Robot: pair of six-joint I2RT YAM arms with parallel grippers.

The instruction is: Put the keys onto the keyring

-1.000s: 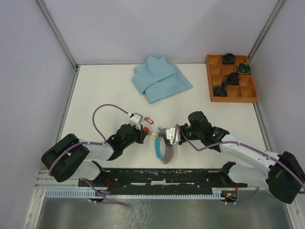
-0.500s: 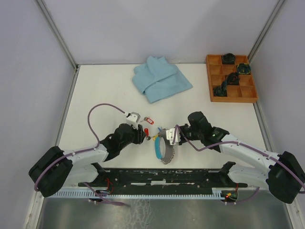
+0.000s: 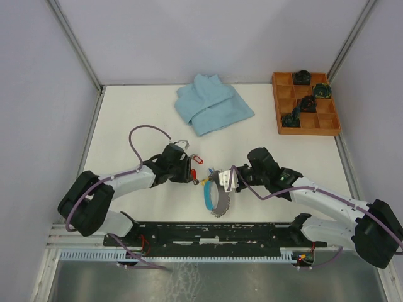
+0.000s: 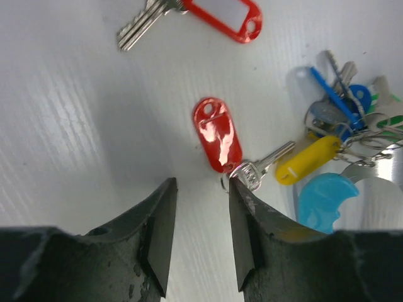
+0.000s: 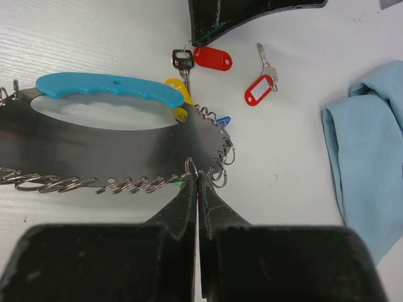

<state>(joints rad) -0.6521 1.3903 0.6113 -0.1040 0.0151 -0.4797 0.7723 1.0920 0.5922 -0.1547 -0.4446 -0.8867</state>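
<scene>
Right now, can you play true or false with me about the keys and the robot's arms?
1. The right jaws are shut on the rim of the big ring. True.
2. The left jaws are squeezing a key. False: they are open, and the solid red-tag key lies on the table just ahead of them.
3. There is a second key with a red tag. True.
4. The blue cloth covers the keys. False: it lies apart from them, farther back.
5. The wooden tray is empty. False: dark things sit in some of its compartments.
</scene>
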